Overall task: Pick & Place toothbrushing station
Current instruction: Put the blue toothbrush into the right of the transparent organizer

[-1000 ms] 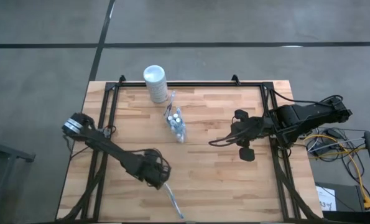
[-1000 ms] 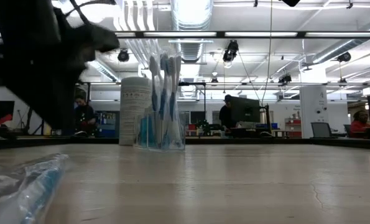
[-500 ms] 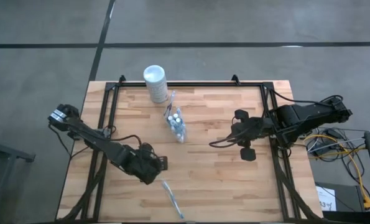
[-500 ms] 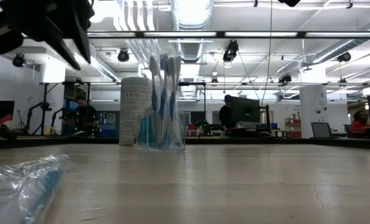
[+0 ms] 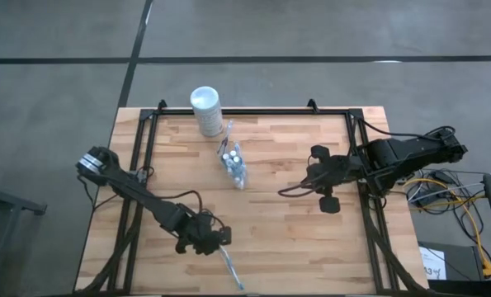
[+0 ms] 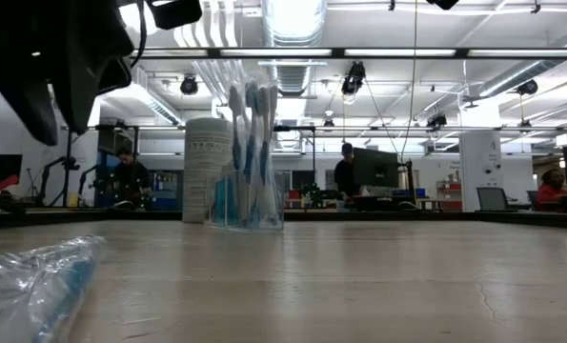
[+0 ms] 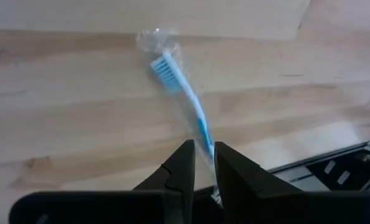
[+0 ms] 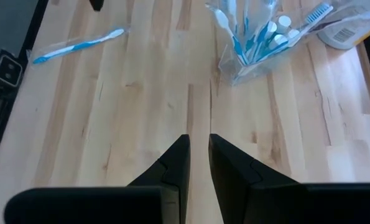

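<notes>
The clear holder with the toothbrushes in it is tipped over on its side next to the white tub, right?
Not quite. The clear holder is standing upright, its toothbrushes pointing straight up, as the low view shows. The rest is right: it stands next to the white tub.

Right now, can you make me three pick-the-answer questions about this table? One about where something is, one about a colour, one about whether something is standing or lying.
1. Where is the left gripper?
A. by the wrapped toothbrush
B. over the white container
C. off the table

2. What colour is the wrapped toothbrush?
A. red
B. blue and white
C. green

3. How are the brushes in the clear holder?
A. lying flat
B. upright
C. spilled out

Answers: 1 A, the high view shows it next to that brush. 2 B, the left wrist view shows it. 3 B, the low view shows them standing.
</notes>
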